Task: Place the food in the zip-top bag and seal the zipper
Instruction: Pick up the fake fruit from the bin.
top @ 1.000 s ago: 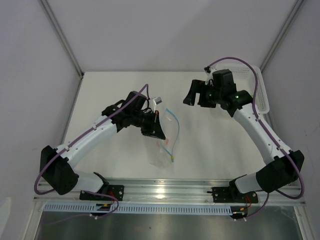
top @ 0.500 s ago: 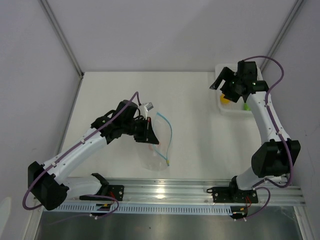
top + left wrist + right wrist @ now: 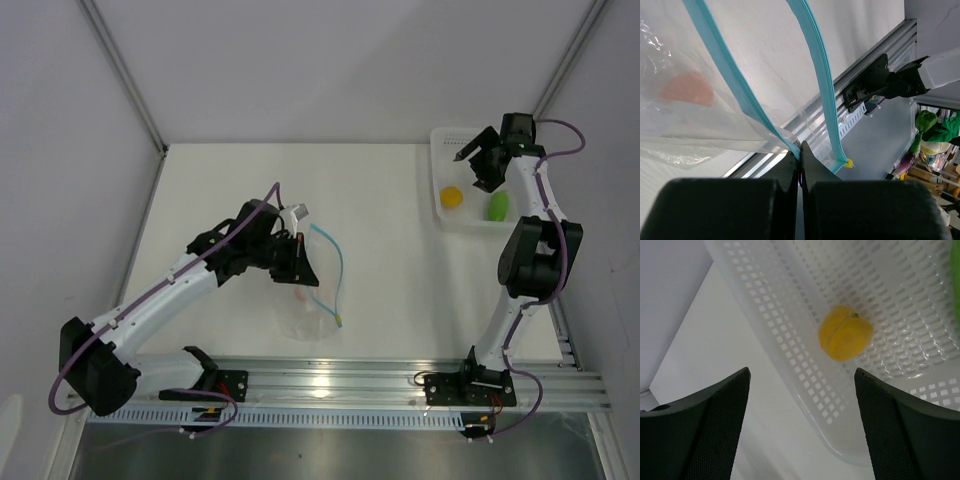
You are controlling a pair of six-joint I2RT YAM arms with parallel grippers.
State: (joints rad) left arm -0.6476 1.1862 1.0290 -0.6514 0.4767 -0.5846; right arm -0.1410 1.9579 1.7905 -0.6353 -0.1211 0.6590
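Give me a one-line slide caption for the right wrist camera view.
Right gripper, open, hovers above the white lattice basket holding the round orange-yellow food piece.

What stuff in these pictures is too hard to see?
Right wrist view: the green food is cut off by the right edge.
Left wrist view: a pinkish patch is blurred by the crinkly bag.
Top view: part of the basket is hidden under the right gripper.

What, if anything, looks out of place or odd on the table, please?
Nothing is spilled or damaged. One oddity: a pinkish patch shows through the zip-top bag, though the orange-yellow piece and the green piece both lie in the white basket. What it is cannot be told.
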